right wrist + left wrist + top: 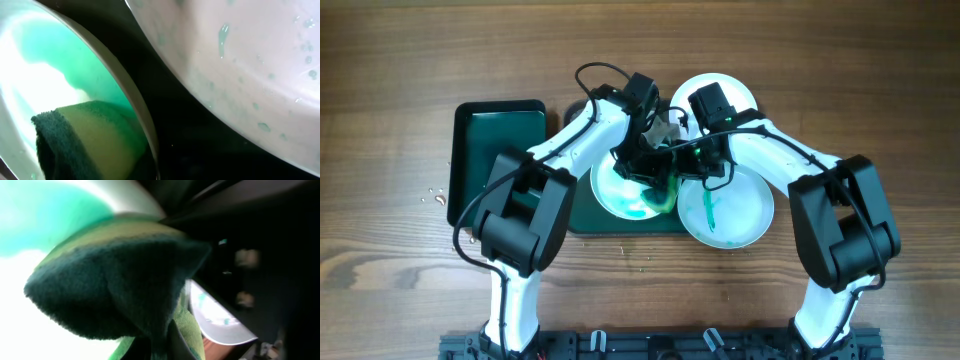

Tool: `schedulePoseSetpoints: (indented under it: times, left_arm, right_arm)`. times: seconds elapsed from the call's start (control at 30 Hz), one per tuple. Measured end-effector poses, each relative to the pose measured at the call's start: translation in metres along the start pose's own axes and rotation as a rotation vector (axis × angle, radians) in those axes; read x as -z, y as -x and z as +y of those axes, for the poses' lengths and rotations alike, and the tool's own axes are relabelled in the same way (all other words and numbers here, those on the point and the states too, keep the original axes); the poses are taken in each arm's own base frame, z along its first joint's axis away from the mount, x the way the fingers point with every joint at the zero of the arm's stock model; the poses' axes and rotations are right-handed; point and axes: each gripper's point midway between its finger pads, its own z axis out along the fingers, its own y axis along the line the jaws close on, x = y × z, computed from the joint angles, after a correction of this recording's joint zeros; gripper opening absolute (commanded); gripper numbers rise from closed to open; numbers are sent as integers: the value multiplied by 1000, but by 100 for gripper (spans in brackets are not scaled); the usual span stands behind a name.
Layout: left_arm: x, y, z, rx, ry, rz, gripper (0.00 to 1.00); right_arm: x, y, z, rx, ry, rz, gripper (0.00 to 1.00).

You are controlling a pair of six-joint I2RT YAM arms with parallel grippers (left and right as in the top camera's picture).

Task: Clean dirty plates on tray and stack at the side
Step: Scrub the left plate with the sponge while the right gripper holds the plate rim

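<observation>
Plates (615, 190) are lying close together, two carrying green smears; the left one is resting on the tray (582, 218). The left claw (655, 182) is pinching a sponge (110, 290) against its smear, and the right claw (700, 165) is pinching that plate's rim.

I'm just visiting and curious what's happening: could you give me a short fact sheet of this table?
plates: three, white
middle plate: green smear, sits on the tray
right plate: green streak
far plate: no smear visible
sponge: green and yellow, pressed on the middle plate
left gripper: shut on the sponge
right gripper: shut on the middle plate's rim
</observation>
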Motion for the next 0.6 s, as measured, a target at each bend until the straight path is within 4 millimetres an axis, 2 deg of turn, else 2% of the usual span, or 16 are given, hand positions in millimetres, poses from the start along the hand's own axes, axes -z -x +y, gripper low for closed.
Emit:
schedulePoseSetpoints:
  times: [0.17,0.37,0.6]
  left_arm:
    - [-1,12,0,-29,-3,-50,4]
    - [3,36,32,68,179,-156,4]
    - [15,43,65,205,430,-240,4]
  right_arm:
    - [0,1,0,-5,-1,-2,4]
    - [1,2,-1,-8,1,-5,4]
    - [1,4,0,-11,5,-14,4]
